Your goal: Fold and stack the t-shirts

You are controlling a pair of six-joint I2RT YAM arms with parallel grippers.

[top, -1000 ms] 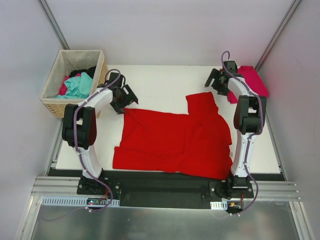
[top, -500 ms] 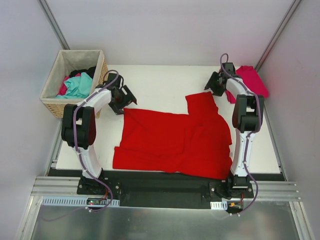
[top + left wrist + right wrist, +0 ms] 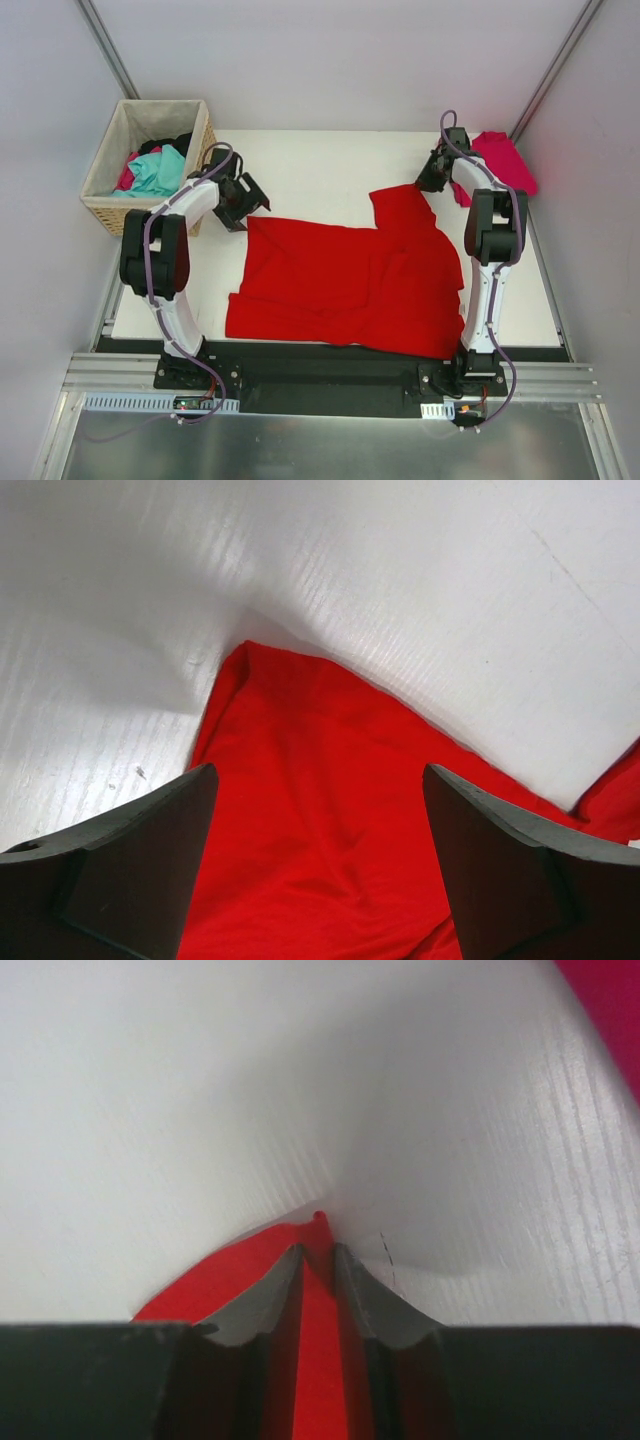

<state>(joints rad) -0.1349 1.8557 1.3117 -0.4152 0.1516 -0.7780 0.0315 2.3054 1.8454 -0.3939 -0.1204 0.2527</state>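
Right pincer [image 3: 318, 1252] pinches the red t-shirt [image 3: 350, 285] at its far-right corner edge. Left pincer [image 3: 318, 780] is spread over the far-left corner. White desk [image 3: 320, 160] shows beyond both corners.

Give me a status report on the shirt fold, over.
Left gripper open over red t-shirt, far-left corner. Right gripper shut on its far-right corner. Nothing blocking.

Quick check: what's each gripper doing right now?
Left gripper: open, over a corner of the red shirt, holding nothing.
Right gripper: closed on the red shirt's edge.

Basket [image 3: 128, 212] left of spread t-shirt [image 3: 340, 285]
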